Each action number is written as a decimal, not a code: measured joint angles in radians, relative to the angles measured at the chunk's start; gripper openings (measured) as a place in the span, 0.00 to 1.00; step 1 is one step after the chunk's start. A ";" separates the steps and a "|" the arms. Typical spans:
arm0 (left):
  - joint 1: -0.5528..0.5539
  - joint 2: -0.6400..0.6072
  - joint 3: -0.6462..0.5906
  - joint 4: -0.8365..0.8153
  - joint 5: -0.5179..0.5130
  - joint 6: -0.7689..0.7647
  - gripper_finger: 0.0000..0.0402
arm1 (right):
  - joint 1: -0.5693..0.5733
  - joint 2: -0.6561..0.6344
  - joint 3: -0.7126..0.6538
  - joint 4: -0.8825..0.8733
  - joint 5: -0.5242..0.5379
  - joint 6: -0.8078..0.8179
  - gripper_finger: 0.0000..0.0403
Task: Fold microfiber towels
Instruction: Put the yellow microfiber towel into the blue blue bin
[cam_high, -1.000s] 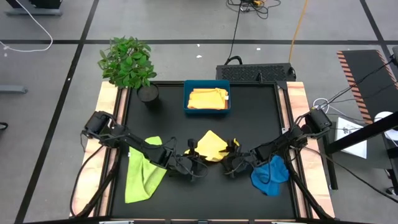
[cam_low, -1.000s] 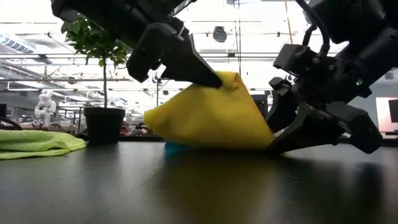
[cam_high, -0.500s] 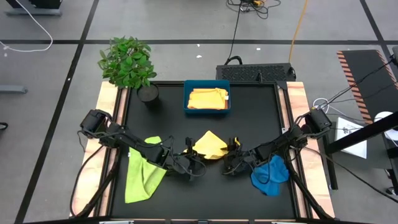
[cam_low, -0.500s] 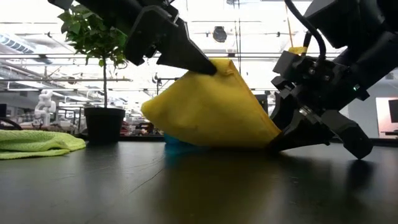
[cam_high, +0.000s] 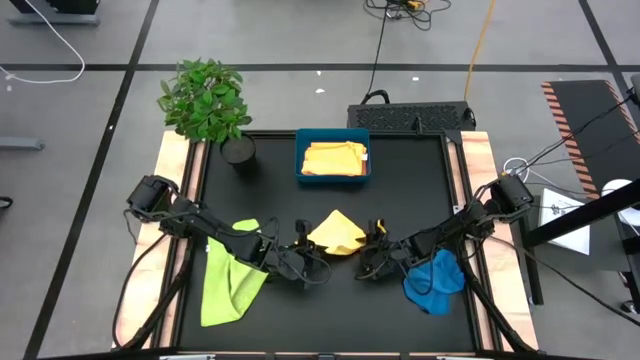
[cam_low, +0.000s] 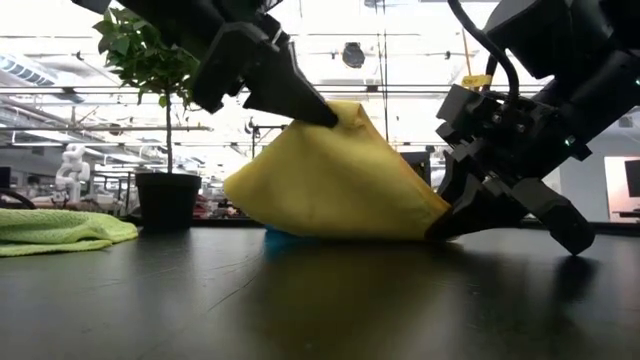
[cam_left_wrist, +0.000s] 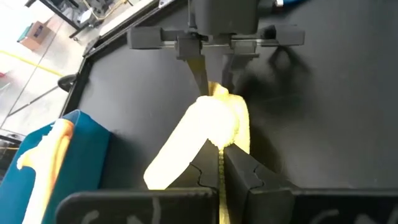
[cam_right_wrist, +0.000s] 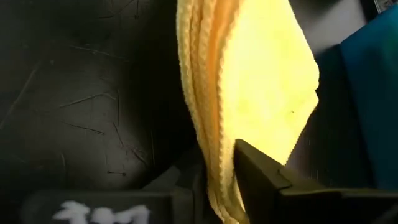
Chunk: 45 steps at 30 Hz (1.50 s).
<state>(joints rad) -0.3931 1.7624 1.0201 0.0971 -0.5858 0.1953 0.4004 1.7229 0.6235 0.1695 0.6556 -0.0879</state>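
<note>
Table (cam_high: 420, 170): I see one black top with wooden side rails.
Arms: I have both stretched low from the side edges, meeting near the table's middle.
Plant (cam_high: 205, 100): one, potted, at the far left corner.
Tray (cam_high: 333, 176): one, teal, at the far edge's middle, with folded yellow-orange cloth inside.
Towels: I count three loose ones. Green towel (cam_high: 230, 280) lies by the front left, blue towel (cam_high: 435, 280) by the front right, yellow towel (cam_high: 336, 232) tented at the table's centre.
Left gripper (cam_low: 325, 115): pinching the yellow towel's raised corner.
Right gripper (cam_low: 450, 222): fingers clamped on its other corner, low at the tabletop.
Writing: I can read none.
</note>
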 joint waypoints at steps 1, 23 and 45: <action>0.000 -0.004 0.000 -0.006 0.000 0.000 0.01 | 0.000 -0.002 0.000 -0.002 0.000 0.000 0.16; 0.180 -0.219 0.001 -0.156 -0.226 0.070 0.01 | -0.219 -0.538 -0.002 -0.011 0.075 -0.382 0.00; 0.739 -0.227 0.002 0.004 0.119 0.172 0.00 | -0.846 -0.472 0.041 0.251 -0.423 -0.536 0.00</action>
<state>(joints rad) 0.3456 1.5352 1.0225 0.1012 -0.4668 0.3674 -0.4453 1.2505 0.6641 0.4206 0.2322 -0.6237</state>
